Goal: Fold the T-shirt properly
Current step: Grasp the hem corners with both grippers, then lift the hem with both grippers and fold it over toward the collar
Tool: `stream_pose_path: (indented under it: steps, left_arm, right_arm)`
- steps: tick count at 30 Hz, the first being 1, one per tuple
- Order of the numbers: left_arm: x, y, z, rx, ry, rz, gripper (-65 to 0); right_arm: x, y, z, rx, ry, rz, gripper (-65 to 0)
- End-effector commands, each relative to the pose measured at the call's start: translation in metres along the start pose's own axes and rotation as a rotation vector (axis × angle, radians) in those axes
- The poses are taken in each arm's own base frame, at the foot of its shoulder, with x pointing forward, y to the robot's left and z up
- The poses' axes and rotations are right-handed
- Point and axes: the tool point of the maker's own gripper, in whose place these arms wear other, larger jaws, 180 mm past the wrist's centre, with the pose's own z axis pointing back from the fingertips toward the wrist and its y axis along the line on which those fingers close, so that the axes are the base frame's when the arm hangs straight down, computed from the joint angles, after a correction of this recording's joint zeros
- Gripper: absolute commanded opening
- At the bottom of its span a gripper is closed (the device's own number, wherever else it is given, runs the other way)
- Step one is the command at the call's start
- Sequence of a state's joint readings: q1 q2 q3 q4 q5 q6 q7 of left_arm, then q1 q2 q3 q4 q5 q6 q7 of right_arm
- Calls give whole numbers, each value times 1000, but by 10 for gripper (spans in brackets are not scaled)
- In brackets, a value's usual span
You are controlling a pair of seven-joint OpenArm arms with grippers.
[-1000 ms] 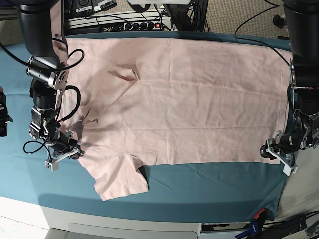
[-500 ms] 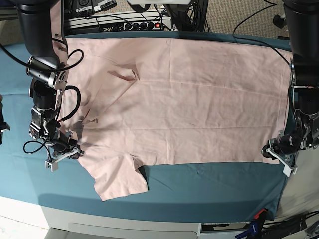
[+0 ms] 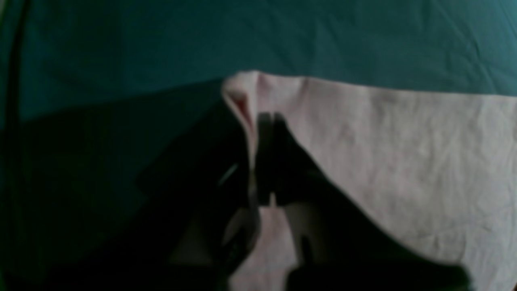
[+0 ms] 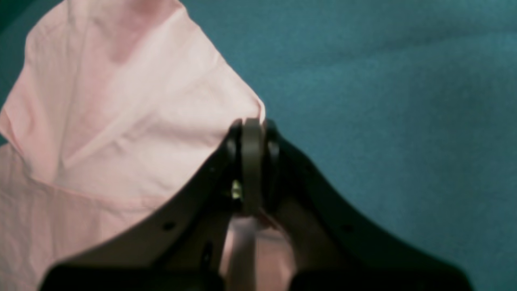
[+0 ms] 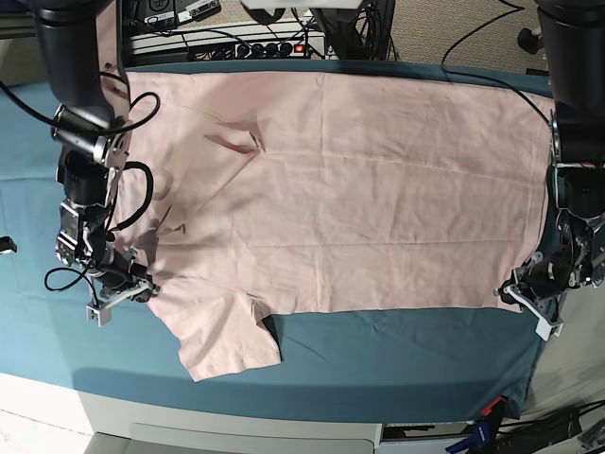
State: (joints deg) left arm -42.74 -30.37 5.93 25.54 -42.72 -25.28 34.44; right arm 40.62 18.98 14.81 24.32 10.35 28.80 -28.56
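Observation:
The pale pink T-shirt [image 5: 359, 189] lies spread flat on the teal tablecloth [image 5: 397, 359], neck end at the left and hem at the right. My left gripper [image 5: 526, 295] sits at the near hem corner. In the left wrist view this gripper [image 3: 258, 125] is shut, with a raised fold of the T-shirt [image 3: 404, 153] pinched between its dark fingers [image 3: 270, 161]. My right gripper [image 5: 132, 291] is low at the near sleeve. The right wrist view shows it [image 4: 252, 125] shut on the edge of the T-shirt [image 4: 121, 121].
A power strip and cables [image 5: 236, 43] run along the table's far edge. A small dark object [image 5: 6, 246] peeks in at the left border. Red and blue clips [image 5: 484, 427] hang below the front right corner. The white table front [image 5: 236, 416] lies close below the sleeve.
My left gripper has closed on the shirt's hem corner. The dark object at the left border has mostly slid out of view. The right arm has not moved.

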Motion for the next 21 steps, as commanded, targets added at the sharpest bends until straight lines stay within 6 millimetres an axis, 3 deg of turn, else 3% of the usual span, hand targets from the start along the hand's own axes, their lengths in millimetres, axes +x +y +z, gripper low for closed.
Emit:
stream_pose_path:
  steps: [1,8,15,21]
  left_arm:
    - [31,-1,11,-8,-68,-10,-650]
    - [52,-14,43,-160,-81,-25,-650]
    - [55,-12,90,-299,-29,-11,-650]
    - [43,-2,118,-365,20,60,-650]
  right_arm:
    - [14,-2,7,1,-5,48,-650]
    - [27,11,37,67,-91,126,-650]
    - [18,28,67,113,-138,232,-650]
    - [-1,38,89,115,-104,312,-650]
